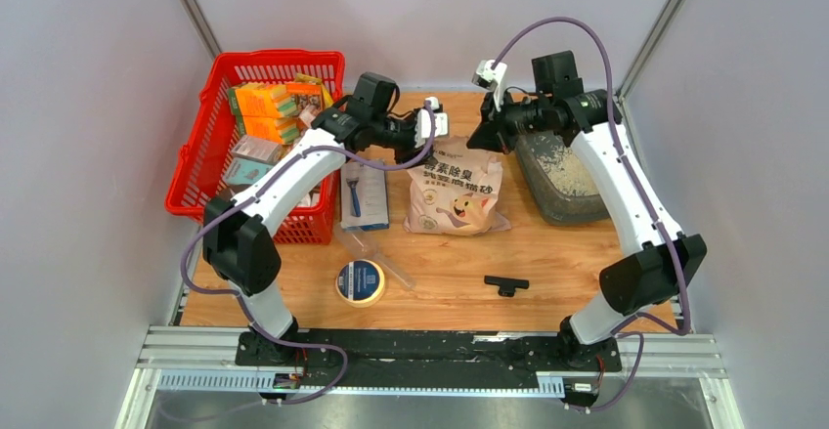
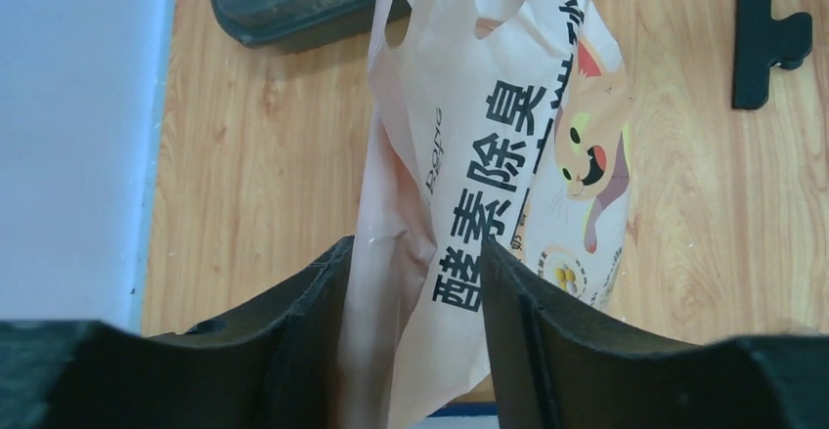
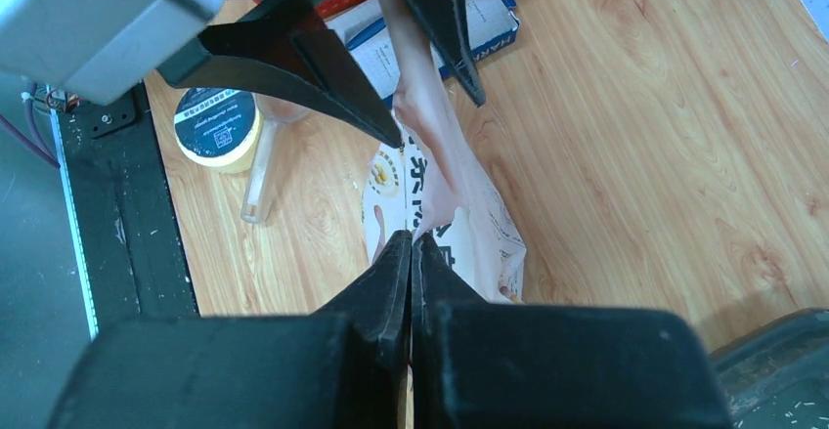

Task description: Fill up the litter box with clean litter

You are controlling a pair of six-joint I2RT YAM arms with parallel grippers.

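Observation:
The pale pink litter bag (image 1: 456,194) lies mid-table, its top lifted between both arms. My left gripper (image 2: 415,282) is open, with its fingers (image 2: 293,341) on either side of the bag (image 2: 508,146) at its top left corner. My right gripper (image 3: 411,238) is shut on the bag's (image 3: 450,204) thin top edge at the right corner. The dark grey litter box (image 1: 564,180) sits right of the bag under the right arm, with pale clean litter (image 1: 562,160) spread thinly inside. One of its corners (image 2: 283,4) shows in the left wrist view.
A red mesh basket (image 1: 210,146) of packets stands at the left under the left arm. A blue-white package (image 1: 364,194), a clear plastic scoop (image 1: 376,248), a tape roll (image 1: 360,282) and a black clip (image 1: 505,284) lie in front of the bag.

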